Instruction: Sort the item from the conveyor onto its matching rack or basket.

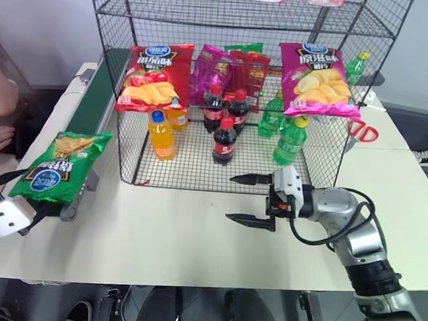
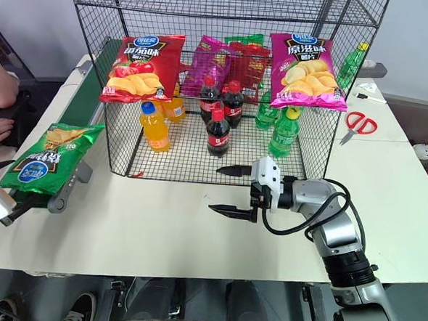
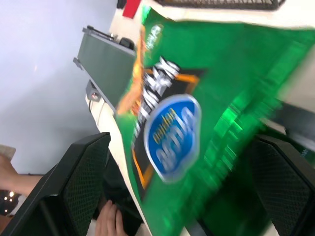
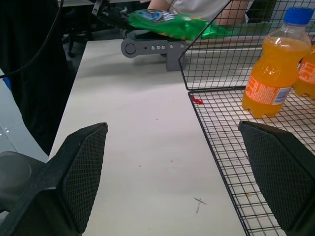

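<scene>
The white counter is carrying the black wire rack (bottles and chip bags inside) and the conveyor. The green chip bag is lying on the belt's near end. The right gripper is hovering with jaws spread; the left gripper is flanking the bag, jaws spread.

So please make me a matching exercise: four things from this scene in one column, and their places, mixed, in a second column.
Things:
1. green chip bag
2. red scissors
3. orange drink bottle
4. right end effector

Places:
a. on the table, to the right of the black wire rack
b. over the table, in front of the rack
c. at the near end of the conveyor
d. on the rack's mesh floor

Pairs: 1-c, 2-a, 3-d, 4-b
</scene>
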Controlling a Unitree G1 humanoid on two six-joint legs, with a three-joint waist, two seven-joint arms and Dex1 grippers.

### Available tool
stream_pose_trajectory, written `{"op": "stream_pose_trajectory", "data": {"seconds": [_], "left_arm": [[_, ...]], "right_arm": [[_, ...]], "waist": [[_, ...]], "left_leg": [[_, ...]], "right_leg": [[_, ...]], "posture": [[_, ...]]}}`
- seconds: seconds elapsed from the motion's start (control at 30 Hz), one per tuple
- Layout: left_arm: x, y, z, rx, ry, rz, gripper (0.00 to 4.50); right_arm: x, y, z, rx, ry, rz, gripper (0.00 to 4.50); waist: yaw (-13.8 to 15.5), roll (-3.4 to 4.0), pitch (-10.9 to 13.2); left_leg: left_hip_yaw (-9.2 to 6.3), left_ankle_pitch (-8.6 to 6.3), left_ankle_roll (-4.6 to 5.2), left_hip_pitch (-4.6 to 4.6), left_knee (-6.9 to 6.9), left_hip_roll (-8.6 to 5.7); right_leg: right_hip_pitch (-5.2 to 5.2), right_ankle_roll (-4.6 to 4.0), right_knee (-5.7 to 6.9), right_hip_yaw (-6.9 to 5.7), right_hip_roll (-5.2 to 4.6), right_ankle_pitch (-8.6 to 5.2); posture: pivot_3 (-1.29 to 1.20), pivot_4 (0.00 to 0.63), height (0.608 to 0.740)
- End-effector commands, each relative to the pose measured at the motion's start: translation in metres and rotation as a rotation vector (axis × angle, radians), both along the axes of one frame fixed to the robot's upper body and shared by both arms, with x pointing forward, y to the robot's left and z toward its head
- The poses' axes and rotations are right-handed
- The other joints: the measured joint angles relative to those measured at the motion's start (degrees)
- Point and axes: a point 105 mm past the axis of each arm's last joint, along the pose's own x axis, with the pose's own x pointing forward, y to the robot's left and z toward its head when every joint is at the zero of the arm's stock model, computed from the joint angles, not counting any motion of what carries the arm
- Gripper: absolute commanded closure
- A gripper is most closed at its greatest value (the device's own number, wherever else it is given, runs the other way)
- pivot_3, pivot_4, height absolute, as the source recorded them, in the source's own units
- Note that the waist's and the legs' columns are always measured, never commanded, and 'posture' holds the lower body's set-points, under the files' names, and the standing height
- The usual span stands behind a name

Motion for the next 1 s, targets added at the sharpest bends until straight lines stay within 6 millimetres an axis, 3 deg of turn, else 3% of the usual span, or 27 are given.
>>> {"op": "stream_pose_trajectory", "data": {"seconds": [0.03,0.17,0.23,0.3,0.5,0.63,0.77,1.0], "left_arm": [[0.003,-0.001,0.006,-0.008,-0.022,-0.003,0.0],[0.002,-0.005,-0.004,-0.027,0.032,-0.023,0.0],[0.002,-0.007,-0.007,-0.054,0.05,-0.032,0.54],[0.002,-0.008,-0.007,-0.06,0.05,-0.036,1.28],[0.007,-0.009,0.006,-0.099,0.008,-0.042,4.45],[0.009,-0.02,0.027,-0.232,-0.059,-0.087,4.45],[0.0,-0.037,0.062,-0.563,-0.036,-0.192,4.45],[-0.054,-0.077,0.092,-1.107,0.455,-0.417,4.45]], "right_arm": [[0.0,-0.002,0.013,0.007,-0.066,0.0,0.05],[0.002,-0.004,0.014,0.003,-0.08,-0.016,0.05],[0.003,-0.005,0.015,0.002,-0.086,-0.022,0.0],[0.003,-0.006,0.015,0.001,-0.089,-0.026,0.0],[0.004,-0.006,0.015,-0.002,-0.1,-0.035,0.0],[0.006,-0.007,0.014,-0.001,-0.105,-0.043,0.0],[0.008,-0.009,0.015,-0.002,-0.112,-0.053,0.0],[0.017,-0.017,0.021,0.014,-0.111,-0.071,0.0]], "waist": [[-0.02,-0.01,0.0],[-0.01,0.0,0.0],[0.0,0.0,0.0],[0.01,-0.01,0.0],[0.03,-0.01,0.0],[0.04,-0.01,0.0],[0.0,-0.04,0.0],[-0.68,0.03,0.05]], "left_leg": [[0.0,0.0,0.0,0.0,0.0,0.0],[0.01,0.0,0.0,0.0,0.0,0.0],[0.01,0.0,0.01,0.0,0.01,0.0],[0.01,0.01,0.0,0.0,0.02,0.0],[0.01,0.02,-0.01,0.0,0.05,0.0],[0.01,0.02,-0.01,0.0,0.07,0.0],[0.01,0.02,-0.02,-0.02,0.09,0.01],[0.01,0.05,-0.05,0.0,0.1,0.01]], "right_leg": [[0.0,0.0,0.0,0.0,0.0,0.0],[-0.03,0.0,0.04,-0.01,0.0,0.0],[-0.03,0.0,0.06,-0.01,0.0,0.0],[-0.03,0.0,0.07,-0.01,0.0,0.0],[-0.05,0.0,0.16,-0.01,0.0,0.0],[-0.05,0.01,0.18,-0.01,0.0,0.0],[-0.07,0.01,0.2,-0.01,0.0,0.0],[-0.09,-0.01,0.27,-0.01,0.02,-0.01]], "posture": [[0.0,0.15,0.739],[0.0,0.15,0.739],[0.0,0.15,0.739],[0.0,0.15,0.739],[0.0,0.15,0.739],[0.0,0.15,0.739],[0.0,0.15,0.739],[0.0,0.15,0.739]]}}
